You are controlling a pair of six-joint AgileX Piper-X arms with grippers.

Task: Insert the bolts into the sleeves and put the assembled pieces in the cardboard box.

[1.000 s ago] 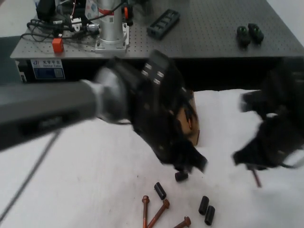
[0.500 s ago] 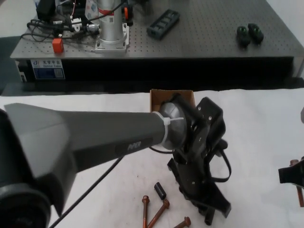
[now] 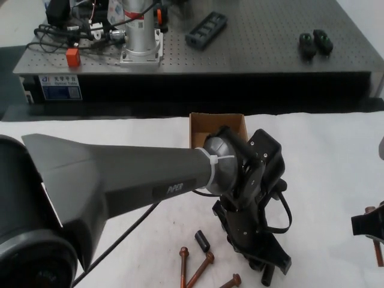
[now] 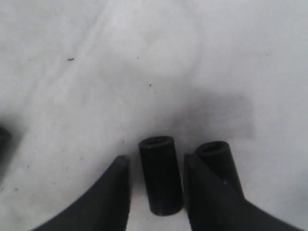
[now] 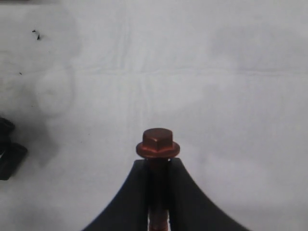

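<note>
My left gripper is down on the white cloth, open, with a black sleeve lying between its fingers; a thin gap shows on one side. A second black sleeve lies just outside one finger. In the high view the left gripper is at the front, beside a loose sleeve and three copper bolts. My right gripper is shut on the shank of a copper bolt, head outward. It hangs at the far right. The cardboard box stands behind the left arm.
A white cloth covers the near table. Behind it a perforated metal bench holds a metal post, cables, a black tray and two dark parts. The left arm's thick grey link spans the left half.
The left arm has swung forward and down, bringing its gripper over the sleeves at the front. The right gripper has moved to the right edge with its bolt.
</note>
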